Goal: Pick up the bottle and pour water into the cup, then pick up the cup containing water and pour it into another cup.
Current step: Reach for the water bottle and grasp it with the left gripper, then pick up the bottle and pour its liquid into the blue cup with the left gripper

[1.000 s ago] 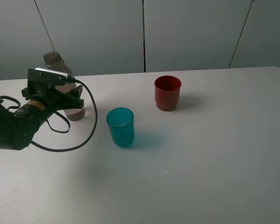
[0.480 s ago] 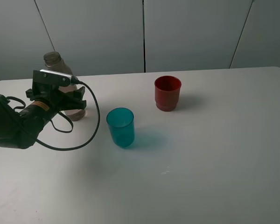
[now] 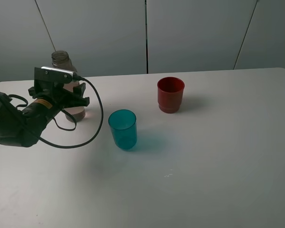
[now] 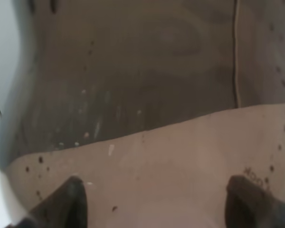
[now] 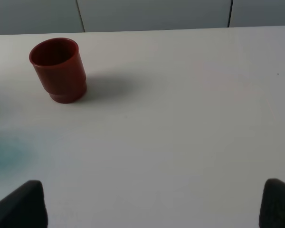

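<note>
The bottle [image 3: 61, 60], grey-brown and uncapped, stands upright at the far left between the fingers of my left gripper [image 3: 70, 99], which is shut on its body. In the left wrist view the bottle [image 4: 142, 95] fills the frame, with water in its lower part and a fingertip [image 4: 71, 199] on each side. The teal cup [image 3: 122, 129] stands upright to the right of the bottle. The red cup [image 3: 170, 95] stands farther back and to the right, and also shows in the right wrist view [image 5: 58, 70]. My right gripper [image 5: 152, 209] is open and empty over bare table.
The white table [image 3: 218, 156] carries only the bottle and the two cups. A black cable [image 3: 96, 123] loops from the left wrist close to the teal cup. A grey panelled wall [image 3: 194, 33] runs behind the table's far edge.
The left gripper and the bottle have shifted slightly right and up. The cups have not moved.
</note>
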You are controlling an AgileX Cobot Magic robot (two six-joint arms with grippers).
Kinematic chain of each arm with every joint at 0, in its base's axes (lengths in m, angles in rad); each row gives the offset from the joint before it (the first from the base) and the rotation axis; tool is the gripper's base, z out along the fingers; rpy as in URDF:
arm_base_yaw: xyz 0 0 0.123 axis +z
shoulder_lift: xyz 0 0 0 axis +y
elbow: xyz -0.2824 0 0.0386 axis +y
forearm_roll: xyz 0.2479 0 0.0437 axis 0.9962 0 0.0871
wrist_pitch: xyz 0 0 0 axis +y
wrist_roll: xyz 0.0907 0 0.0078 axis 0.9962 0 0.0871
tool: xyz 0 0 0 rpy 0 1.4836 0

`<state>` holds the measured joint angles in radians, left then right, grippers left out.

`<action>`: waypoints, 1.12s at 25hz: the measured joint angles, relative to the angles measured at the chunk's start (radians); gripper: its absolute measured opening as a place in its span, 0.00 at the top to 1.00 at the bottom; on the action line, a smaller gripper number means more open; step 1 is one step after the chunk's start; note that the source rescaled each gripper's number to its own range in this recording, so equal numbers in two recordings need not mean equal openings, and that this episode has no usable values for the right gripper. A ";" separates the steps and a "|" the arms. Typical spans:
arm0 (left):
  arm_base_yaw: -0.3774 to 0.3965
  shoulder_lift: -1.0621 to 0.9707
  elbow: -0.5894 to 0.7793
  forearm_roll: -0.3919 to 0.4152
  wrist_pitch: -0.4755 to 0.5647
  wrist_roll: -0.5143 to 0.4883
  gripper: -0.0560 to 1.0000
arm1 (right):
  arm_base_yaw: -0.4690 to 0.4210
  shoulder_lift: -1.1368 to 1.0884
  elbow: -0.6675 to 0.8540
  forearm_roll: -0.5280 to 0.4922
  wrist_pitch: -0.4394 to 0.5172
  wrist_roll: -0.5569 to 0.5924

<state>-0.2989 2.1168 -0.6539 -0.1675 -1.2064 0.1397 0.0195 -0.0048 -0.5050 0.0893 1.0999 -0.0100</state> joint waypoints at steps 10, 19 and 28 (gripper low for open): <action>0.000 0.000 0.000 0.006 0.000 0.000 0.94 | 0.000 0.000 0.000 0.000 0.000 0.000; 0.000 -0.002 0.000 0.045 0.003 0.042 0.94 | 0.000 0.000 0.000 0.000 0.000 0.000; 0.000 -0.094 0.006 0.225 0.137 0.195 0.94 | 0.000 0.000 0.000 0.000 0.000 0.000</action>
<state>-0.2989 2.0224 -0.6482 0.0573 -1.0689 0.3342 0.0195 -0.0048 -0.5050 0.0893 1.0999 -0.0100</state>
